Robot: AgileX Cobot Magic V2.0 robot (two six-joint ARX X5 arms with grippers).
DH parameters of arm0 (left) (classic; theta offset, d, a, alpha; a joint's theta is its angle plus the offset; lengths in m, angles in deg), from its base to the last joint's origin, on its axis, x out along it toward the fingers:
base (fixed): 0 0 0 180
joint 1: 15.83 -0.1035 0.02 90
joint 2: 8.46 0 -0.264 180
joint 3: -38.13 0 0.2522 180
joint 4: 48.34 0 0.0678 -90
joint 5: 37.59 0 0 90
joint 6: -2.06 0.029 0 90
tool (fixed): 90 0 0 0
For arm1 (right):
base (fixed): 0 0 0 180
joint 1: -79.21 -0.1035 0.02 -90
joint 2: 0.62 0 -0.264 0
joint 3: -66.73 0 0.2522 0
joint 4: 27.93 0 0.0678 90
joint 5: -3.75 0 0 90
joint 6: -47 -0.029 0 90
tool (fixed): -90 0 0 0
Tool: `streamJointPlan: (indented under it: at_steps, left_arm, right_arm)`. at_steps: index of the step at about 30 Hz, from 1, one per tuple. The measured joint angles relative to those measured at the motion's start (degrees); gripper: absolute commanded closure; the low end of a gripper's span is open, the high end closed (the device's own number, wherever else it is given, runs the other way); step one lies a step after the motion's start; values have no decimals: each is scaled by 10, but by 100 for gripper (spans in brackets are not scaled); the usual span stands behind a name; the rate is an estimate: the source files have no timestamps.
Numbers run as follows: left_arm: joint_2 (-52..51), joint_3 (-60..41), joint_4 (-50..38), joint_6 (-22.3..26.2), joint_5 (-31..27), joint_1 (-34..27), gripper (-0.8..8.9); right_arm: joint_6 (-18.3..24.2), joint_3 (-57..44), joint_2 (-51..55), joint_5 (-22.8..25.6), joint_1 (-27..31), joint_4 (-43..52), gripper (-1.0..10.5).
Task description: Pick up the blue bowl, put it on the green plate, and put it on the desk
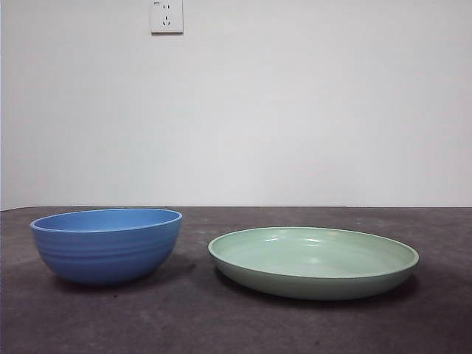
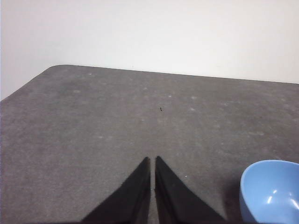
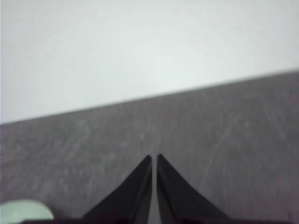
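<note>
The blue bowl (image 1: pixel 107 244) stands upright on the desk (image 1: pixel 236 324) at the left of the front view, with nothing in it. Beside it to the right, a small gap apart, lies the green plate (image 1: pixel 313 261), also bare. In the left wrist view my left gripper (image 2: pixel 153 161) is shut above the bare desk (image 2: pixel 117 121), and part of the blue bowl (image 2: pixel 271 191) shows off to one side of it. My right gripper (image 3: pixel 154 157) is shut too, holding nothing, with an edge of the green plate (image 3: pixel 25 210) just in its view. Neither gripper shows in the front view.
A white wall rises behind the desk, with a wall socket (image 1: pixel 167 15) high on it. The desk's far edge (image 2: pixel 163 72) and a rounded corner (image 2: pixel 56 67) show in the left wrist view.
</note>
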Motion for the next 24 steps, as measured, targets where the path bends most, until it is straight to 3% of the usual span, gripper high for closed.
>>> streamJointPlan:
  at_steps: [4,12,19,24]
  left_arm:
    - [4,1,-1,-15,0,0,796]
    - [54,54,-11,-90,-1,0,796]
    - [163,167,-13,-101,2,0,797]
    - [269,274,28,-103,47,0,796]
  right_arm:
    - [-19,19,-10,-2,-4,-67,934]
    - [-66,104,-95,-7,-20,-66,934]
    - [-82,213,-216,-65,-33,-73,934]
    - [-82,318,-305,-94,-35,-139,934]
